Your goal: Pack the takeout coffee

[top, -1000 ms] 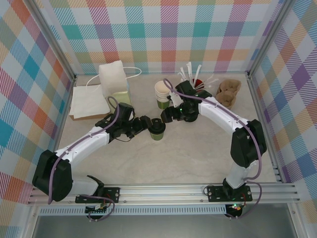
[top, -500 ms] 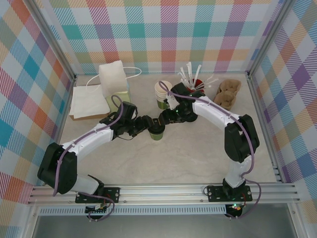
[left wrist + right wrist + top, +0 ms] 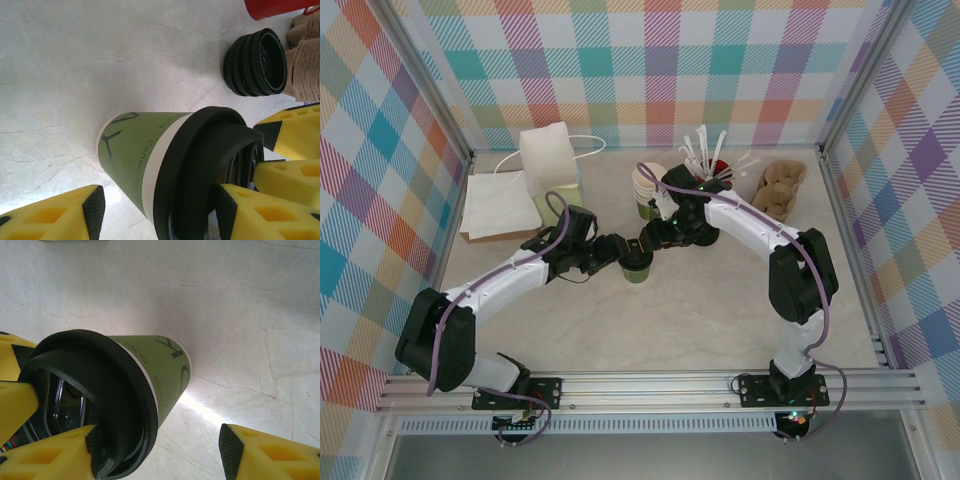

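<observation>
Right pincer (image 3: 646,242) is at coffee (image 3: 637,264); it and left pincer (image 3: 622,251) both straddle it, open. Coffee on counter (image 3: 710,320), not yet in bag (image 3: 548,158).

The takeout coffee (image 3: 135,150) is matt paper, its green print flat and dull, with a cream band under a black plastic lid (image 3: 200,165) that has a soft sheen. The table (image 3: 75,60) looks like smooth pale stone, faintly veined, and it glares white where the light strikes. The fingers (image 3: 50,217) of the left gripper (image 3: 157,205) are yellow, matt and foam-like, faced with black rubbery pads (image 3: 96,210). The right gripper (image 3: 157,440) has the same. The spare lids (image 3: 255,62) are black plastic, the red cup (image 3: 277,7) is glossy, and the cup carrier (image 3: 305,65) is rough brown pulp. The frame rail (image 3: 650,383) is bare grey metal.
</observation>
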